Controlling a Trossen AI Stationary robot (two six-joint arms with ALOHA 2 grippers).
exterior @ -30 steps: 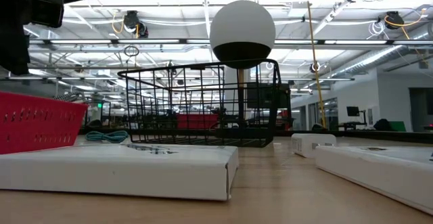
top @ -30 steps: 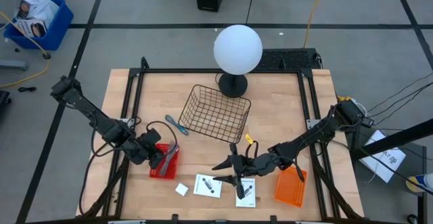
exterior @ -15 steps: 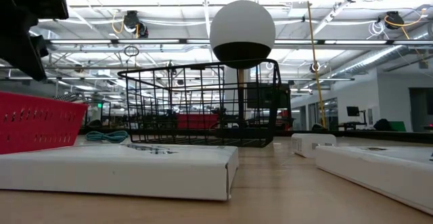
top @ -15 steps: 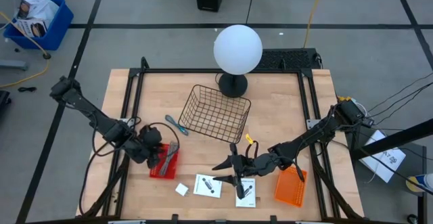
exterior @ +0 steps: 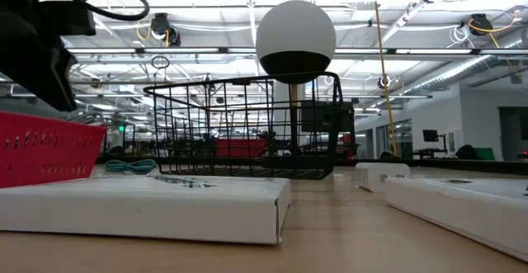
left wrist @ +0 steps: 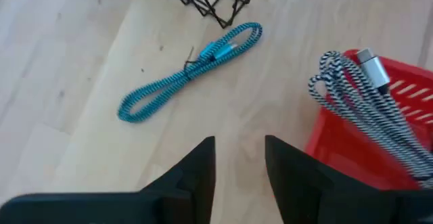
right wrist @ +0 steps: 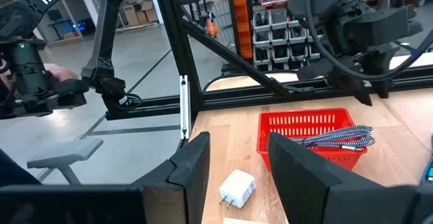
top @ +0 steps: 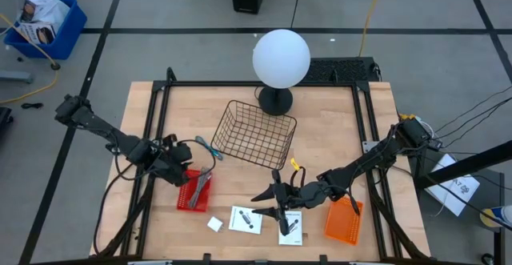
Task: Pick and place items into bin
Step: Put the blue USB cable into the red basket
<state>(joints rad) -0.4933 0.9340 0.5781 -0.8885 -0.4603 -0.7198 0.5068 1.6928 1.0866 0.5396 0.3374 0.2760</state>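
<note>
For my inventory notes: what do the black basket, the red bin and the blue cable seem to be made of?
Black basket: thin wire, likely coated metal, open grid. Red bin: probably moulded plastic, with slotted walls and a slight gloss. Blue cable: braided fabric sleeve, judging by its woven pattern.

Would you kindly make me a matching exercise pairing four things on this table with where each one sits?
Things:
1. teal braided cable
2. black-and-white braided cable
3. white charger plug
4. orange bin

Places:
A. in the red bin
B. on bare wood beside the wire basket
C. near the right claw
D. table's right front corner

Pairs: 1-B, 2-A, 3-C, 4-D
</note>
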